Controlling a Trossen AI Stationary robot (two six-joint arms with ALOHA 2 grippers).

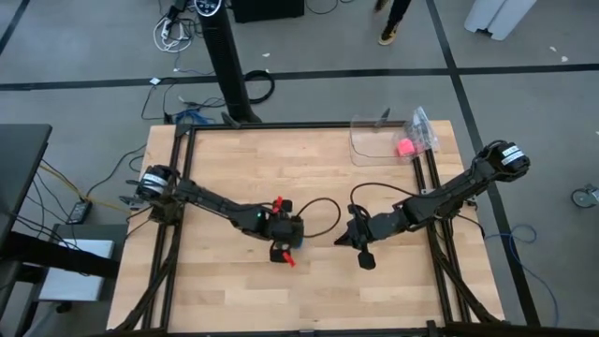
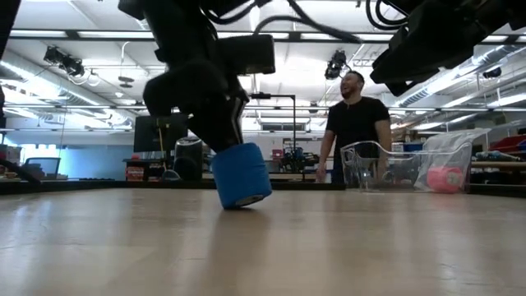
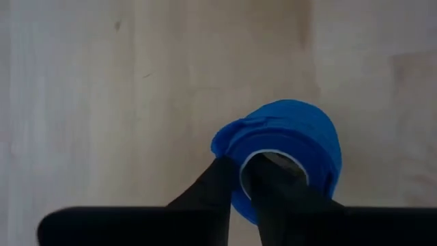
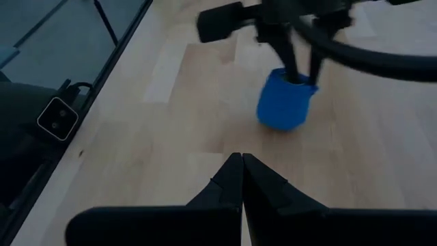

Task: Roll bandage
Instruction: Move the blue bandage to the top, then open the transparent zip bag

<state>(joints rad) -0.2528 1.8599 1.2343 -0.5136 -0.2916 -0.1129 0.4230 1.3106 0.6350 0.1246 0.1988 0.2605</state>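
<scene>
- No brand, label or readable writing on anything in view.
- Bandage (image 2: 240, 176): bright blue, rolled into a small hollow-centred coil, tilted, lower edge on the wooden table (image 1: 234, 290) near mid-table.
- Left gripper (image 3: 249, 179): pointing down over the coil. Fingers (image 3: 273, 188) nearly together, pinching the coil's wall — one finger inside the hollow centre, the other outside against the blue cloth. The right wrist view shows the same hold from the side: two dark fingers entering the coil's top rim.
- High view: left gripper (image 1: 284, 245) hides the bandage; red parts show on the gripper body.
- Right gripper (image 4: 242, 179): fingers closed flat together, nothing between them, held above bare table, near the bandage (image 4: 285, 99) but apart from it. In the high view it sits right of the left gripper at (image 1: 344, 240).
- Clear plastic container (image 1: 372, 140) at the far right part of the table; small pink bandage coil (image 1: 404, 147) just beside it, in a clear bag.
- Person in a dark shirt (image 2: 356, 123) stands beyond the table.
</scene>
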